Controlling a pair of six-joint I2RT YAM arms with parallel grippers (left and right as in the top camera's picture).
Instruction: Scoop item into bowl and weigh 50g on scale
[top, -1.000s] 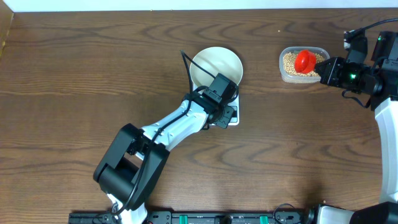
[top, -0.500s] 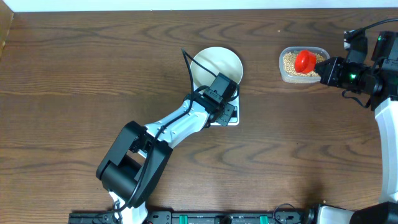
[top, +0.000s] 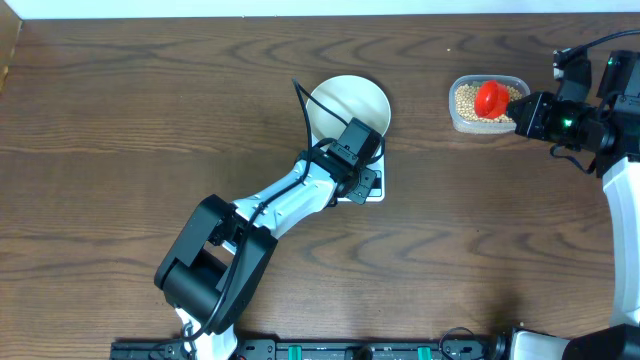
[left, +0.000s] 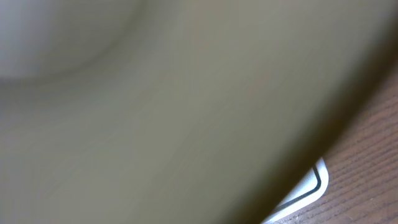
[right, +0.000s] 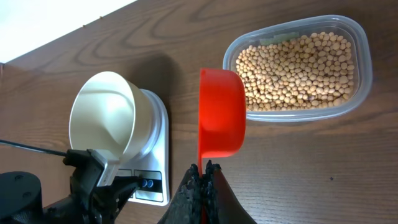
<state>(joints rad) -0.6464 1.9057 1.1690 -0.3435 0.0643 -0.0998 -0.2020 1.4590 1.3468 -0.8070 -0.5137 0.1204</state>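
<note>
The white bowl (top: 347, 103) stands on the white scale (top: 375, 192) at mid-table. It shows in the right wrist view (right: 107, 118) with the scale (right: 155, 134) under it. My left gripper (top: 366, 158) is against the bowl's near rim, over the scale's front. Its jaws are hidden. The left wrist view is filled by the blurred bowl (left: 155, 106), with a scale corner (left: 309, 188). My right gripper (right: 202, 169) is shut on the handle of a red scoop (right: 221, 112), which hangs beside a clear tub (right: 364, 59) of tan beans (right: 298, 68). The scoop (top: 490, 97) shows over the tub's middle in the overhead view.
The clear tub (top: 459, 121) sits at the back right on the wooden table. The left arm (top: 270, 210) stretches diagonally from the front edge to the scale. A black cable (top: 300, 105) arcs by the bowl's left side.
</note>
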